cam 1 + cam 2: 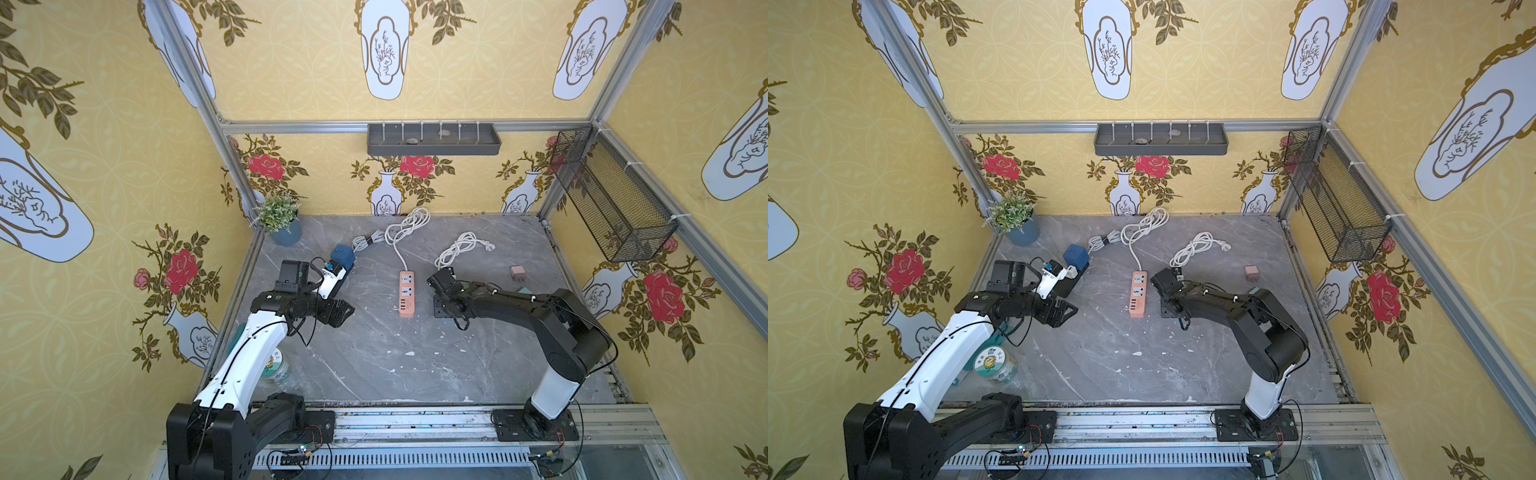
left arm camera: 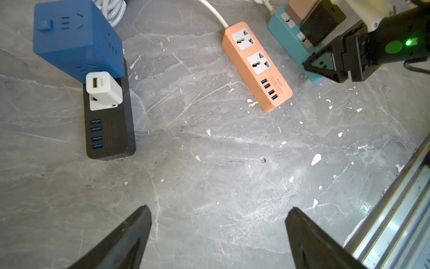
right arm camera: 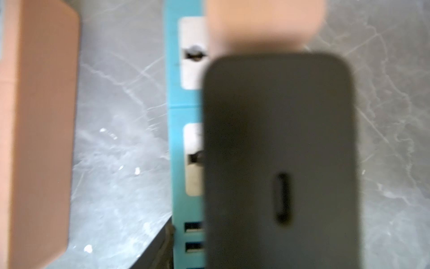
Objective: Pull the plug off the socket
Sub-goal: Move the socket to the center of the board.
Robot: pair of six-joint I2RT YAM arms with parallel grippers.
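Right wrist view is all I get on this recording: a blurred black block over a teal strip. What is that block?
Observer: A black adapter plugged into the teal power strip, next to a pink adapter.
Operator: Does the right tool have hold of it?
Observer: No, though whether it has hold of the strip I cannot tell. The right tool is at the strip's USB end, close beside the black adapter.
Operator: And the left tool?
Observer: The left tool is open and empty, over the bare table, well away from that strip.
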